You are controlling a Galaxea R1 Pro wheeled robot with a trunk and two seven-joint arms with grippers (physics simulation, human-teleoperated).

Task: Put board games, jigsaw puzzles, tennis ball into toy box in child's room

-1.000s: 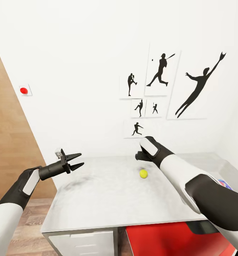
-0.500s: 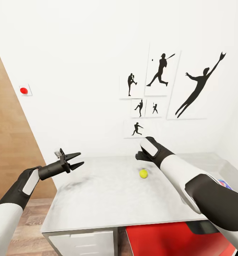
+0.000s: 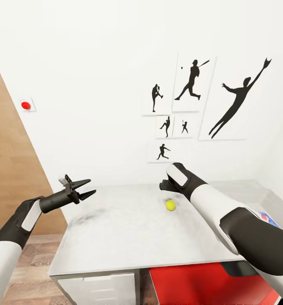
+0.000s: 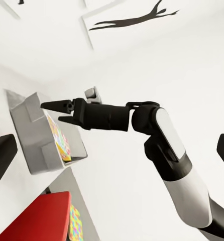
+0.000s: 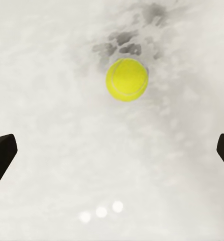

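My right gripper (image 3: 166, 185) hung over the table (image 3: 128, 237), its fingers spread wide with nothing between them (in the right wrist view only the dark tips showed at either edge). Just beyond and below it, the tennis ball (image 3: 170, 205) lay alone on the pale top, untouched. My left gripper (image 3: 85, 189) hovered above the table's left end, prongs parted and empty. In the left wrist view the toy box (image 4: 34, 133) stood farther along, a multicoloured jigsaw puzzle (image 4: 59, 136) inside. Behind, black sports silhouettes (image 3: 234, 103) marked the white wall.
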